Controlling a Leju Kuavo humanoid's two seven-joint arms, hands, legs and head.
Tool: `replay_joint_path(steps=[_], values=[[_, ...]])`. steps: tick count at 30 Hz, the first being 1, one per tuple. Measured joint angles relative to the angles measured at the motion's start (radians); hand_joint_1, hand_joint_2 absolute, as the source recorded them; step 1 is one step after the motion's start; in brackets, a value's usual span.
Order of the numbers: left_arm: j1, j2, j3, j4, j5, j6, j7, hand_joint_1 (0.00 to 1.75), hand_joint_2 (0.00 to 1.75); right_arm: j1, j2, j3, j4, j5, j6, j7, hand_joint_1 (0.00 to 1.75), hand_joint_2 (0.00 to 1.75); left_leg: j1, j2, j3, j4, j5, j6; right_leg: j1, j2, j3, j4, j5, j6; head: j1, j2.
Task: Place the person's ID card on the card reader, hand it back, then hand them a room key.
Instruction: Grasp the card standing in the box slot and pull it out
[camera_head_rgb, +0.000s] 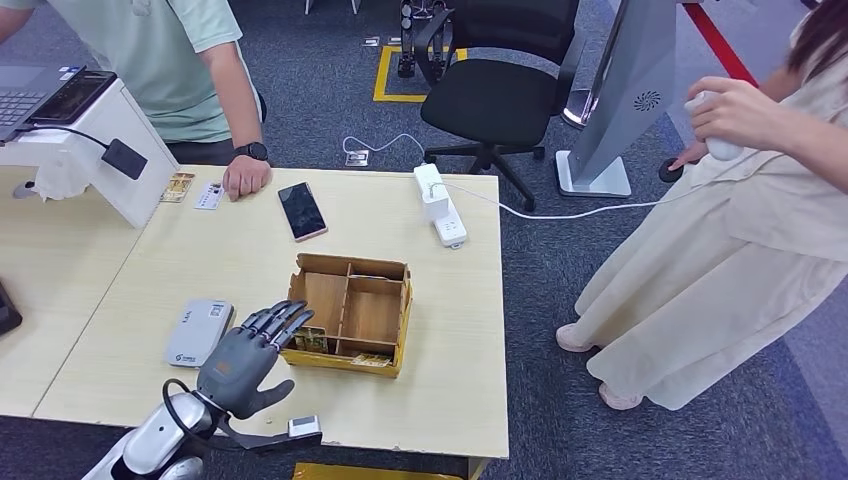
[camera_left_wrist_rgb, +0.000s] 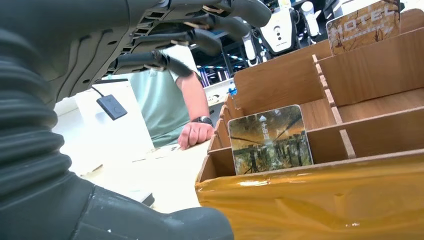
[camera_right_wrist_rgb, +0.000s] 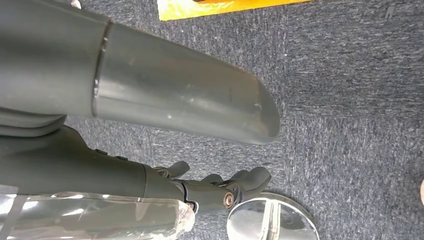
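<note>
A: Where does the job stand?

B: Late, I'd judge. Two cards (camera_head_rgb: 194, 189) lie flat on the desk (camera_head_rgb: 450, 340) just beside the seated person's hand (camera_head_rgb: 245, 177). One is probably the ID, though I can't read either, so the hand-back looks done but isn't certain.

A: And the card reader?

B: The grey card reader (camera_head_rgb: 198, 331) sits near the robot's edge of the desk with nothing on it, which fits the scan being over.

A: So the room key is what's left?

B: That's my reading. The left robot hand (camera_head_rgb: 247, 358) hovers between the reader and the wooden box (camera_head_rgb: 352, 313), fingers apart and stretched toward the box's near-left compartment, holding nothing. A room key card (camera_left_wrist_rgb: 270, 140) printed with trees stands upright in that compartment, leaning on the divider. Another card marked HOTEL (camera_left_wrist_rgb: 363, 24) stands in a farther slot.

A: Is the hand touching the key?

B: From the wrist camera the fingers (camera_left_wrist_rgb: 165, 59) hang above and short of it, so no contact that I can see.

A: The right robot hand?

B: The right robot hand (camera_right_wrist_rgb: 220, 187) hangs low over the carpet, fingers open, nothing in them.

A: What remains?

B: Pinching the key out of the box and passing it across.
</note>
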Motion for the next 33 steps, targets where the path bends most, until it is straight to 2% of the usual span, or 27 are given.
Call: replay_joint_path(steps=[13,33], values=[[-0.024,-0.019,0.0,0.001,-0.008,-0.006,-0.002,0.0,1.75,0.0,0.0,0.01,0.0,0.0,0.0,0.002,0.0,0.0,0.0,0.0,0.0,0.0,0.0,0.0,0.0,0.0,0.0,0.0,0.0,0.0,0.0,0.0],[-0.003,-0.001,-0.003,0.0,0.001,-0.033,-0.016,0.0,1.75,0.005,0.0,0.011,0.0,-0.01,0.0,0.002,0.0,0.0,0.0,0.0,0.0,0.0,0.0,0.0,0.0,0.0,0.0,0.0,0.0,0.0,0.0,0.0]])
